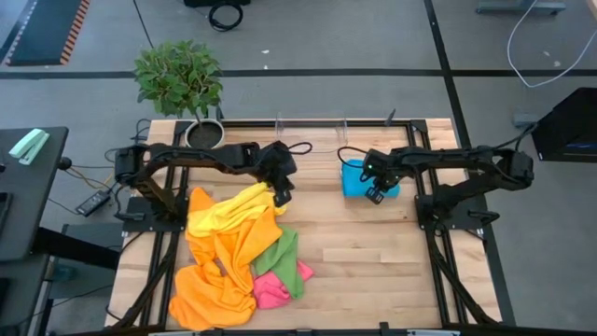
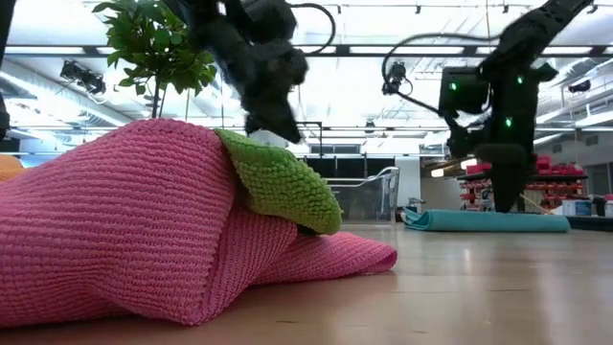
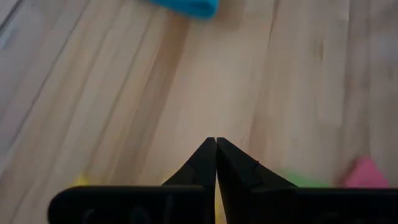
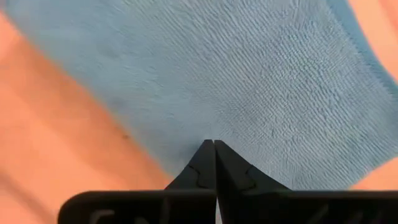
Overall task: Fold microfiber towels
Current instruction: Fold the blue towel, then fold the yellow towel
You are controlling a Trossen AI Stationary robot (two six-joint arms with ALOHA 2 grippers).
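The wooden table (image 1: 373, 252) carries a heap of orange towels (image 1: 219, 271), yellow towel (image 1: 233, 207), green towel (image 1: 284, 257) and pink towel (image 1: 270, 291) on its left half. The folded blue towel (image 1: 354, 177) lies near the far edge, under the right gripper (image 1: 376, 194), whose jaws are closed and empty. The left gripper (image 1: 281, 197), jaws also pressed together, sits at the yellow towel's edge, possibly pinching it.

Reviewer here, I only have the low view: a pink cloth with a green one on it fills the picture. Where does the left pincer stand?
Observer: The left pincer hangs shut at the upper edge of the yellow towel, seen from above.
Operator: Does it hold that towel?
Observer: I cannot tell; its wrist view shows shut fingers over bare table, with a trace of yellow between them.
Operator: And the right pincer?
Observer: The right pincer is shut, over the blue towel's near edge.
Operator: What else lies in the pile?
Observer: Orange towels, left of the pink towel and green towel.
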